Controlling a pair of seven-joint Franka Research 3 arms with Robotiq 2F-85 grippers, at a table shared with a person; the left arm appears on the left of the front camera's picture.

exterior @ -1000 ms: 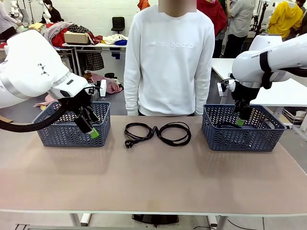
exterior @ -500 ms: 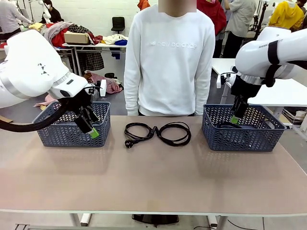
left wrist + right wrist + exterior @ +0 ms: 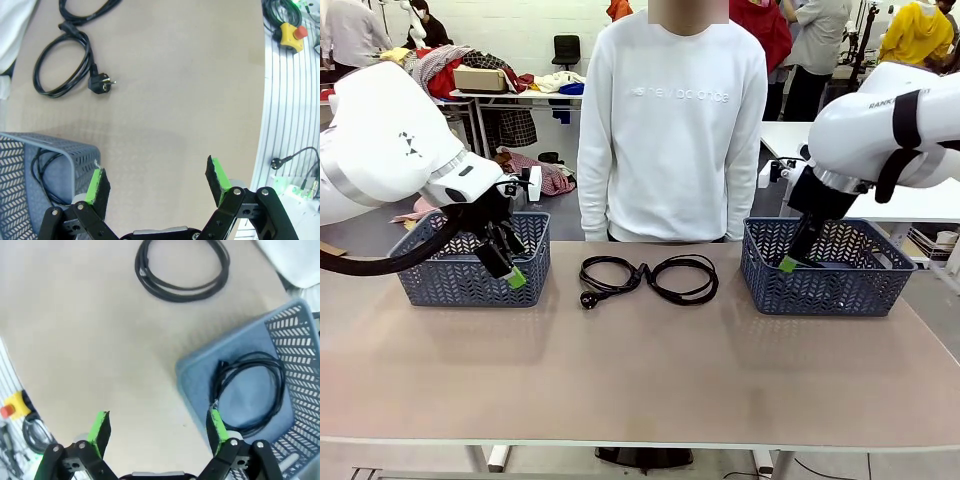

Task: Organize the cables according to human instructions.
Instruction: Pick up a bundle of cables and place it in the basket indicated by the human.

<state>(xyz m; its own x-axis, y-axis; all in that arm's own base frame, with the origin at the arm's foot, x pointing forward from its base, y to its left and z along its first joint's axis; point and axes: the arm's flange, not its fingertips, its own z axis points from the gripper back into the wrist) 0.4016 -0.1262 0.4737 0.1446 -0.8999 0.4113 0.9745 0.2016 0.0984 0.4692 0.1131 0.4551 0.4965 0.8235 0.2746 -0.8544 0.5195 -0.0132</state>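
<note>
Two coiled black cables lie side by side at mid-table: one with a chunky plug (image 3: 610,276) (image 3: 61,66) and one plain loop (image 3: 686,279) (image 3: 183,269). Another cable (image 3: 251,388) lies inside the right blue basket (image 3: 840,292), and one more (image 3: 44,165) rests in the left blue basket (image 3: 450,290). My left gripper (image 3: 510,271) (image 3: 157,180) hangs open and empty in front of the left basket's near right corner. My right gripper (image 3: 788,262) (image 3: 158,426) is open and empty, tilted over the right basket's left wall.
A person in a white sweatshirt (image 3: 670,120) stands at the far edge behind the cables, hands not on the table. A yellow emergency stop box (image 3: 291,34) (image 3: 12,403) sits off the table's near side. Bare tabletop stretches in front of the cables.
My right gripper has swung left to the right basket's left wall, still open and empty. The left arm and the cables have not moved.
</note>
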